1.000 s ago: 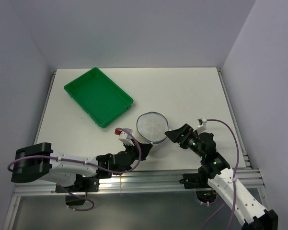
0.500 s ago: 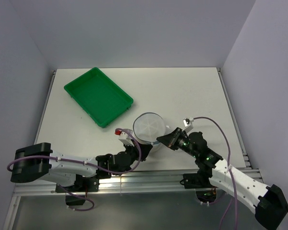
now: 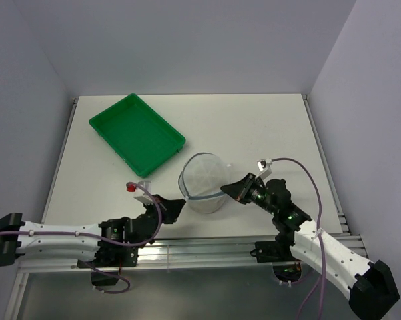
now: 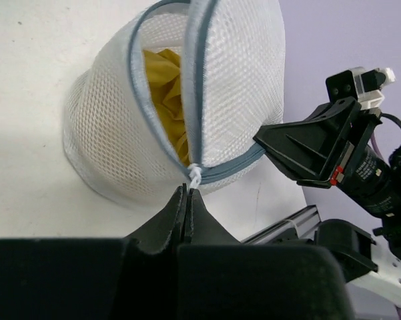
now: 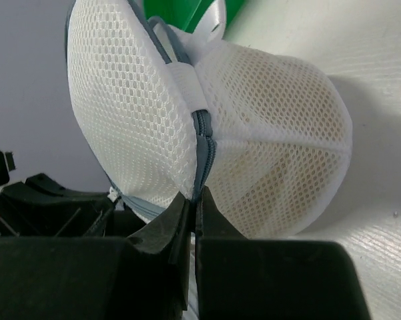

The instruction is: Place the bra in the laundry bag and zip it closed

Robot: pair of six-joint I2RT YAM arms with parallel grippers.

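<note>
The laundry bag (image 3: 203, 181) is a white mesh drum with a grey-blue zipper rim, tilted on the table near the front edge. Its lid gapes on the left, and the mustard-yellow bra (image 4: 165, 75) shows inside through the gap. My left gripper (image 3: 175, 207) (image 4: 187, 192) is shut on the white zipper pull cord (image 4: 195, 175) at the bag's lower left. My right gripper (image 3: 228, 191) (image 5: 195, 199) is shut on the bag's (image 5: 273, 133) zipper seam (image 5: 204, 143) from the right. From the left wrist, the right gripper (image 4: 300, 143) sits against the bag's (image 4: 240, 73) far side.
A green plastic tray (image 3: 137, 133) lies at the back left, and a corner of this tray (image 5: 210, 10) shows beyond the bag. A metal rail (image 3: 207, 245) runs along the table's front edge. Purple-grey walls close in on the left, back and right.
My right gripper moved in to the bag and shut on its seam. My left arm drew back to the left with the pull cord. The bag tipped and shifted slightly left.
</note>
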